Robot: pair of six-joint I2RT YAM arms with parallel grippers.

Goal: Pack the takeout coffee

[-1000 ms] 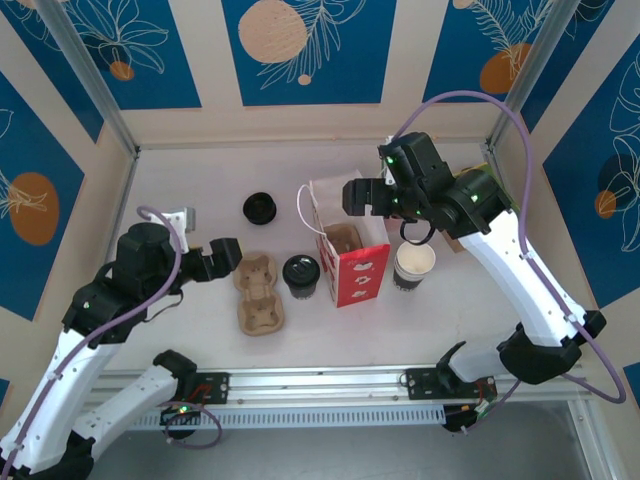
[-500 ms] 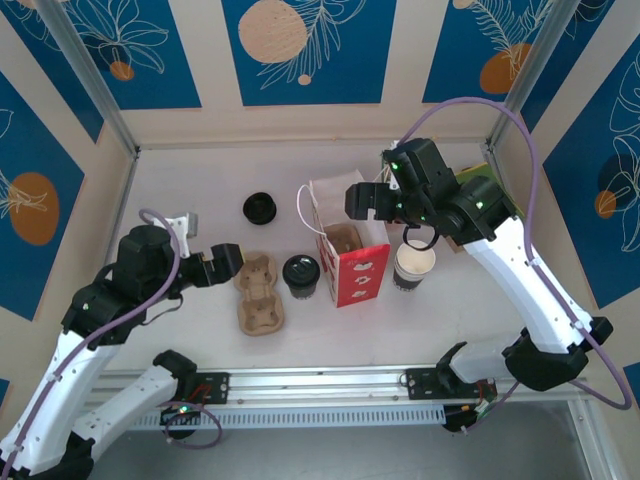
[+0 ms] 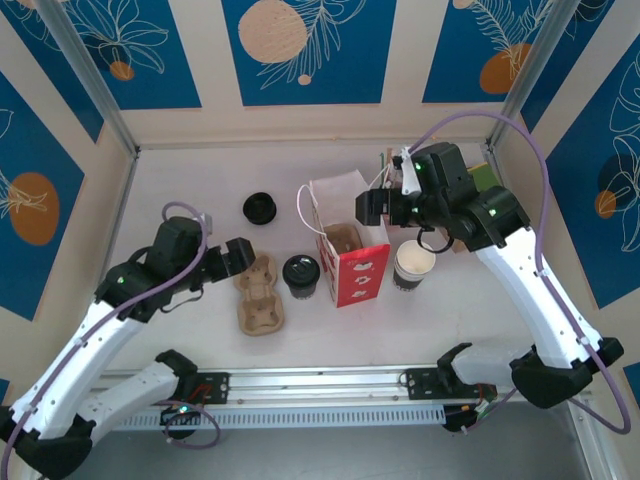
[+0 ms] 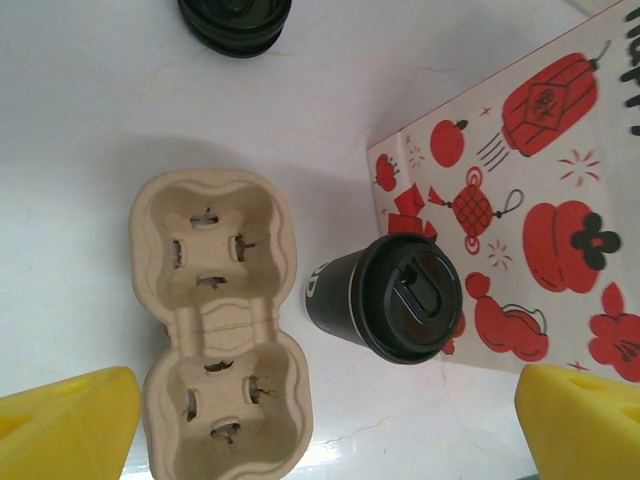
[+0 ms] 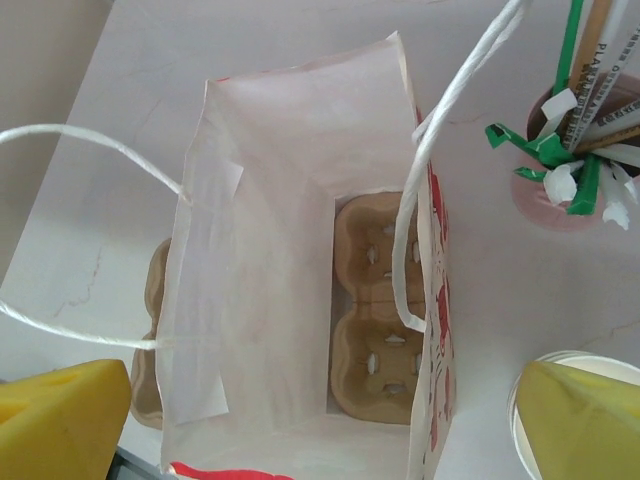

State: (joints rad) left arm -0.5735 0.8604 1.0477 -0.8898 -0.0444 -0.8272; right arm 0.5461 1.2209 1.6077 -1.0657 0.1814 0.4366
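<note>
Hazards noted, working left to right across the paper bag [image 3: 352, 262]. Left gripper [image 3: 236, 256], fingers spread wide and empty, hangs well left of the bag, over the loose cup tray [image 3: 258, 292]. Takeout coffee [image 3: 300, 272] stands upright just beside the bag's left wall, between tray and bag. A wide grab could snag the tray or shove the bag. Right gripper [image 3: 372, 205], likewise wide and empty, hovers above the bag's mouth, where a low pass could crush its thin walls. Lidless cup [image 3: 414, 265], just right of the bag, could be knocked over.
</note>
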